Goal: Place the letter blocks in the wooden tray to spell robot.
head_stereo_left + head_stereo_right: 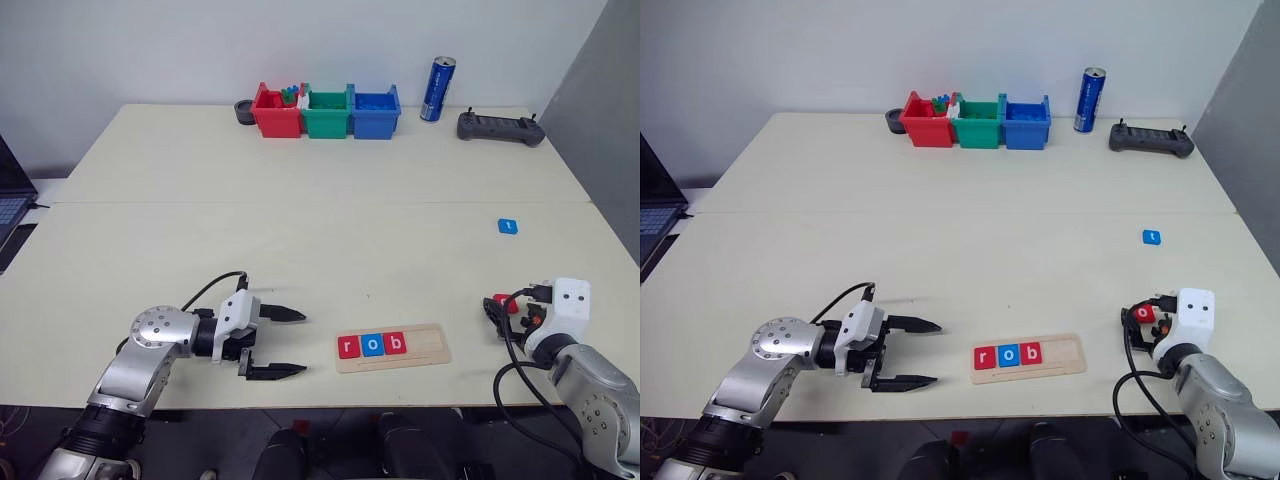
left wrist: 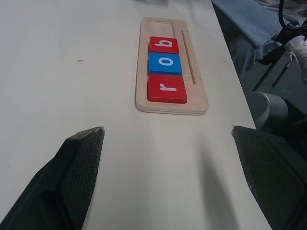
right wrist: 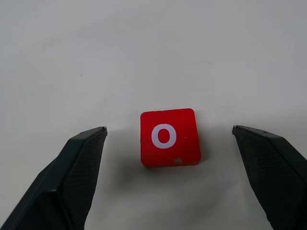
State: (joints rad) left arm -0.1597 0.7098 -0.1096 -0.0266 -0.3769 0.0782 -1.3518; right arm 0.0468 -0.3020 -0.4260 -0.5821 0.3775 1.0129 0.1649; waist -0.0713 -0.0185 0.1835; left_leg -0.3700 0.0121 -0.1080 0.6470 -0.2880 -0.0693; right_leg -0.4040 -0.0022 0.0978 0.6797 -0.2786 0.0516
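Note:
The wooden tray (image 1: 427,345) lies near the table's front edge, holding three letter blocks from its left end: red r (image 1: 348,347), blue o (image 1: 371,345), red b (image 1: 395,343). Its right part is bare. My left gripper (image 1: 303,342) stands open just left of the tray, pointing at it, with nothing between its fingers. A red o block (image 3: 169,136) lies flat on the table between the wide-open fingers of my right gripper (image 1: 499,313), touching neither. A blue t block (image 1: 508,226) lies alone farther back on the right.
Red (image 1: 277,112), green (image 1: 328,115) and blue (image 1: 375,115) bins stand in a row at the back, with small toy pieces in the red one. A blue can (image 1: 437,90) and a black controller (image 1: 500,128) sit to their right. A laptop (image 1: 10,205) is at the left edge.

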